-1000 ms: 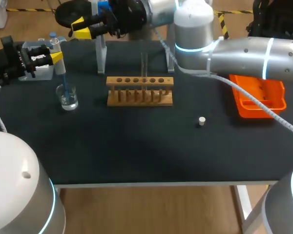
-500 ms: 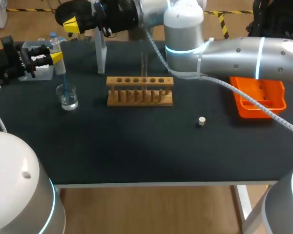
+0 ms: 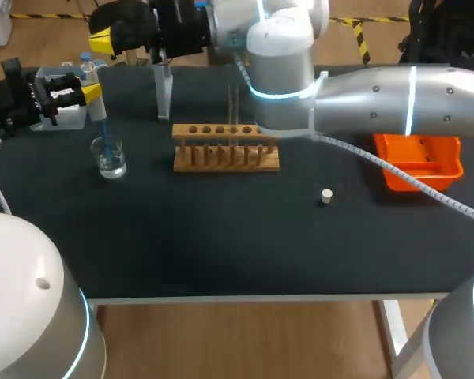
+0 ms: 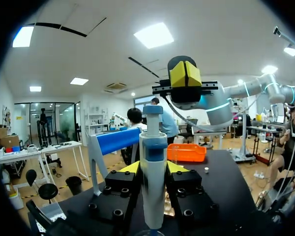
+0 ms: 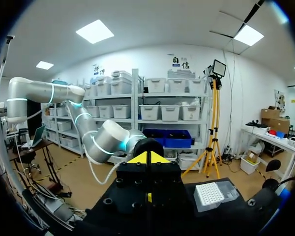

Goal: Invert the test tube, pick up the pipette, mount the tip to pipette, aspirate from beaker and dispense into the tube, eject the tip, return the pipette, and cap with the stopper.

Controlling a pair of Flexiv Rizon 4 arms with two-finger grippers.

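The right arm is sweeping left along the back of the table. A second ago the right gripper (image 3: 104, 39) was nearer the clear stand (image 3: 164, 88); now it's past it, up behind the left gripper (image 3: 91, 85). Its yellow tips are pressed together with nothing between them.

The left one hasn't budged. It's clamped on the pipette (image 4: 152, 162), blue tip down in the beaker (image 3: 110, 158) at the table's left. So this looks like the aspirate step, and my guess is the right arm is coming over to work the plunger.

I can't see the tip's end in the wrist view, or whether any liquid has been drawn up. The test tube (image 3: 233, 104) stands in the rack (image 3: 225, 156), too thin to show its contents. The right arm covers the rack's right end and part of the orange tray (image 3: 426, 162). The stopper (image 3: 326, 197) waits alone.
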